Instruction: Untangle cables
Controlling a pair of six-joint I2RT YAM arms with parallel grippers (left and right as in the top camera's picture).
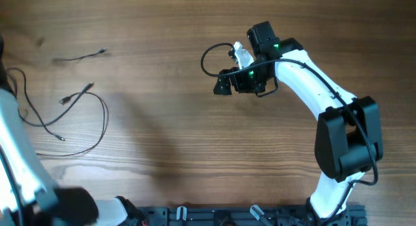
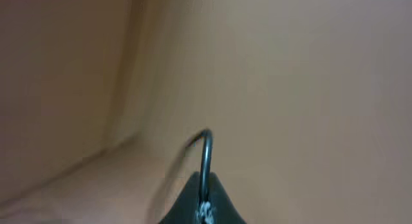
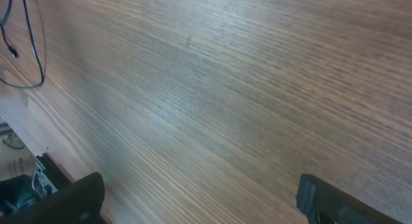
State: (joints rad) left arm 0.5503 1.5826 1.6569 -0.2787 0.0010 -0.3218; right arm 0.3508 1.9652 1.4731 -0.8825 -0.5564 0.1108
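A: Overhead first: where are the cables (image 1: 77, 94)?

B: In the left part of the frame, on the table (image 1: 195, 148). 1 short wire (image 1: 81, 56) lies alone at upper left. Below it, loose strands loop and cross, and 1 strand runs off toward the left edge by the left arm (image 1: 16, 154). The right arm (image 1: 305, 73) sits at upper centre, well apart from them.

A: Left wrist view?

B: It's blurred. The left gripper (image 2: 201, 208) at the bottom edge looks closed to a point, with a thin black wire arching up out of it. I'd judge it has 1 strand pinched.

A: Right wrist view?

B: The right gripper (image 3: 199, 205) is wide open and empty, with 2 dark fingertips at the bottom corners and bare wood between. The strands show only at far upper left.

A: So how to do it well?

B: Hold the left pinch firm and draw that strand away slowly, watching the crossing. Bring the right one over to pin the other strand beside the crossing, low and square to the wood, since such thin wire slips easily.
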